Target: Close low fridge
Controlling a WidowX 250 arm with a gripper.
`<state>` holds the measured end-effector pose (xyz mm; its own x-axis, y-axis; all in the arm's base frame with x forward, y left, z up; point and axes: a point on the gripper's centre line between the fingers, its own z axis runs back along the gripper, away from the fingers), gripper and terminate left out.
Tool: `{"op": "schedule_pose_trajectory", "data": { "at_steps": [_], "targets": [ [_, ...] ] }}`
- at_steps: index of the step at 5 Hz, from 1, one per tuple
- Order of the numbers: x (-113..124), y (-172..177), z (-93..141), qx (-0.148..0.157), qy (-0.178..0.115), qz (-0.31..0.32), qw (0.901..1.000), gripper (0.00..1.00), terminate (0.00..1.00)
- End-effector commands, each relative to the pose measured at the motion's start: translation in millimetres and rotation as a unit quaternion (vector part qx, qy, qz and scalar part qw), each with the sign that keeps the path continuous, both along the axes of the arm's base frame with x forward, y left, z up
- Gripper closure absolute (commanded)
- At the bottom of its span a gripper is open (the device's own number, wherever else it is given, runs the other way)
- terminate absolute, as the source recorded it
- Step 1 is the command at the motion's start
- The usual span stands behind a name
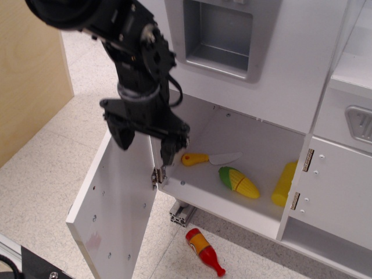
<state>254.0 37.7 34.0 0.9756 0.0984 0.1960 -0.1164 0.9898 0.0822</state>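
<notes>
The low fridge is the white compartment under the grey dispenser panel. Its large flat white door stands swung wide open to the left, inner face toward me, with a small metal hinge at its lower right. The grey handle is hidden. My black gripper is open and empty, pointing down in front of the door's upper part next to the hinge side. I cannot tell whether the fingers touch the door. Inside the compartment lie a yellow-handled toy knife, a corn cob and a yellow object.
A red and yellow ketchup bottle lies on the speckled floor below the fridge. A metal profile foot sticks out under the compartment. A narrower white cabinet door is at the right. A wooden panel stands at the left.
</notes>
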Motion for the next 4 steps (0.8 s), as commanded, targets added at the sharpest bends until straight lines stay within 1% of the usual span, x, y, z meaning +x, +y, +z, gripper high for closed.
{"op": "schedule_pose_trajectory", "data": {
  "at_steps": [1,2,3,4],
  "targets": [
    [32,54,20,0.039,-0.042,0.074,0.9956,0.00,0.00],
    [39,62,11,0.046,-0.031,0.082,0.9951,0.00,0.00],
    [40,62,-3,0.024,-0.015,0.071,0.9971,0.00,0.00],
    [40,56,-14,0.014,-0.008,0.081,0.9966,0.00,0.00]
  ]
}}
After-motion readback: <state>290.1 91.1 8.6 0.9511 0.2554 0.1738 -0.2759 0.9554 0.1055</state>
